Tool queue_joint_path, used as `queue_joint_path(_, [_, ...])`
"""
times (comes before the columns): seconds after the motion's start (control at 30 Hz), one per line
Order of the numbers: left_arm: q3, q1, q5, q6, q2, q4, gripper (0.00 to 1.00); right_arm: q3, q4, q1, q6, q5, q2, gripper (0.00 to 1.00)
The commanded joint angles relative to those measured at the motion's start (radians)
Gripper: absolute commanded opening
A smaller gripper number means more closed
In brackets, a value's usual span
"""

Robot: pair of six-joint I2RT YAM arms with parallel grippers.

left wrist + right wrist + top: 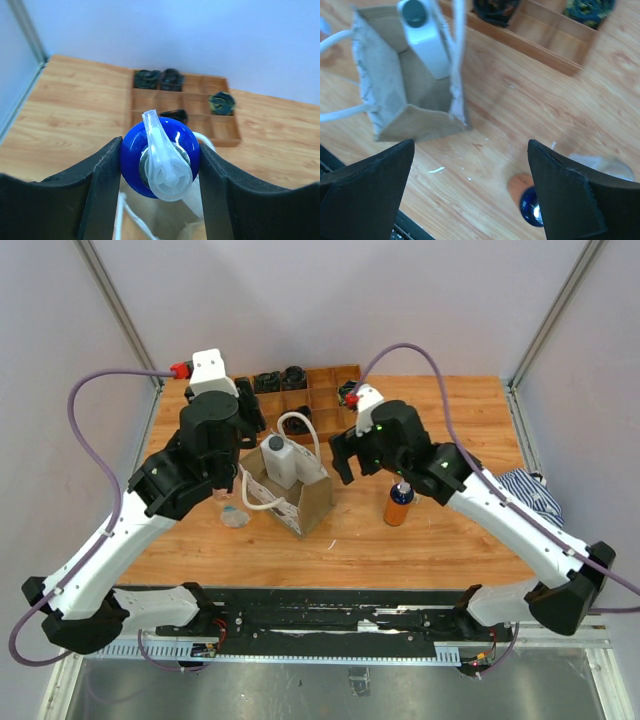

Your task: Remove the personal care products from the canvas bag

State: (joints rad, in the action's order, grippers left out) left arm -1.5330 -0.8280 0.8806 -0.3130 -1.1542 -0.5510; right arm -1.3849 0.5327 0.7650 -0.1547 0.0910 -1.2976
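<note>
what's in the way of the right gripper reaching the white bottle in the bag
Nothing covers the white bottle; the canvas bag is open on top. But a white rope handle runs close beside it on the side nearest the right gripper, whose jaws are open, and could snag.

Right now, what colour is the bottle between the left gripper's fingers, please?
Blue bottle; best in left wrist view.

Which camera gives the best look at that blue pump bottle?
The left wrist view: the blue pump bottle fills the middle of the frame, gripped on both sides by the left gripper. In the top external view the left arm covers it; the right wrist view does not show it.
</note>
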Motion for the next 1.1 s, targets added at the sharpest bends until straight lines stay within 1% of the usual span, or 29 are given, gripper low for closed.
queue_joint_path(0.0, [0.001,0.148,-0.037,-0.013,0.002,-0.068,0.05,-0.101,0.005,0.143,0.068,0.073,-0.084,0.95])
queue_joint_path(0.03, [0.014,0.182,-0.056,-0.022,0.005,-0.076,0.05,-0.122,0.005,0.182,0.073,0.08,-0.106,0.95])
queue_joint_path(0.13, [0.069,0.266,-0.08,-0.042,0.01,-0.08,0.05,-0.182,0.013,0.238,0.06,0.086,-0.159,0.95])
queue_joint_path(0.23, [0.145,0.388,-0.205,-0.089,0.008,-0.066,0.06,-0.221,0.019,0.281,0.055,0.089,-0.204,0.95])
queue_joint_path(0.33, [0.259,0.508,-0.324,-0.138,-0.011,-0.038,0.07,-0.243,0.026,0.307,0.052,0.087,-0.23,0.95])
queue_joint_path(0.47, [0.36,0.585,-0.333,-0.177,-0.049,-0.006,0.09,-0.257,0.032,0.324,0.053,0.07,-0.25,0.95])
queue_joint_path(0.57, [0.413,0.619,-0.352,-0.206,-0.069,0.026,0.09,-0.267,0.031,0.327,0.06,0.065,-0.274,0.95])
queue_joint_path(0.7, [0.458,0.626,-0.374,-0.223,-0.08,0.067,0.08,-0.29,0.006,0.327,0.091,0.069,-0.335,0.96])
queue_joint_path(0.8, [0.495,0.626,-0.383,-0.214,-0.081,0.102,0.08,-0.351,0.009,0.314,0.124,0.068,-0.412,0.98])
queue_joint_path(0.93, [0.536,0.627,-0.383,-0.221,-0.09,0.117,0.09,-0.424,0.022,0.259,0.13,-0.002,-0.526,0.98])
queue_joint_path(1.0, [0.559,0.627,-0.397,-0.227,-0.089,0.119,0.13,-0.453,0.02,0.212,0.128,-0.076,-0.581,0.98])
queue_joint_path(1.07, [0.573,0.627,-0.415,-0.223,-0.084,0.123,0.22,-0.479,0.017,0.162,0.12,-0.139,-0.631,0.97])
